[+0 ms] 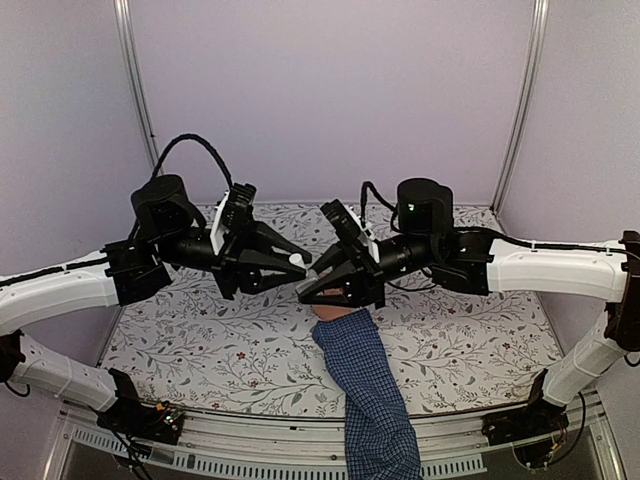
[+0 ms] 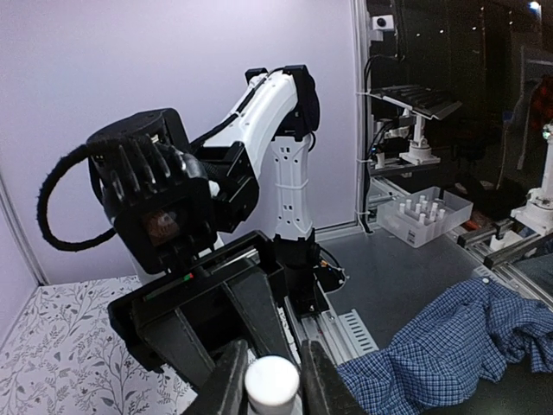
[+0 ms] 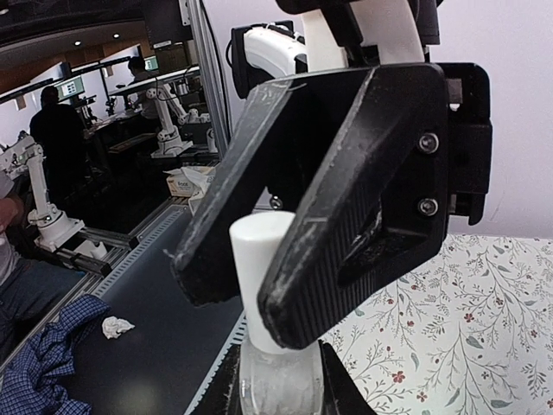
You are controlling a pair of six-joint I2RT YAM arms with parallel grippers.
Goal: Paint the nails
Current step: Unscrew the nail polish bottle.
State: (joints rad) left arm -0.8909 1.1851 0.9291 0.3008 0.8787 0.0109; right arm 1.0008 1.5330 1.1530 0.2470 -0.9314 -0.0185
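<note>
Top external — hand (image 1: 335,312) just beneath bottle (image 3: 276,380) (right gripper (image 1: 305,292) holds it)

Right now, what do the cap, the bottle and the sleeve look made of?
The cap looks like matte white plastic: smooth, opaque. The bottle is clear glass or plastic, see-through with glints. The sleeve seems woven cloth: blue check, soft folds.

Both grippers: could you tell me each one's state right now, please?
Left gripper: closing on the white cap.
Right gripper: shut on the clear bottle.
</note>
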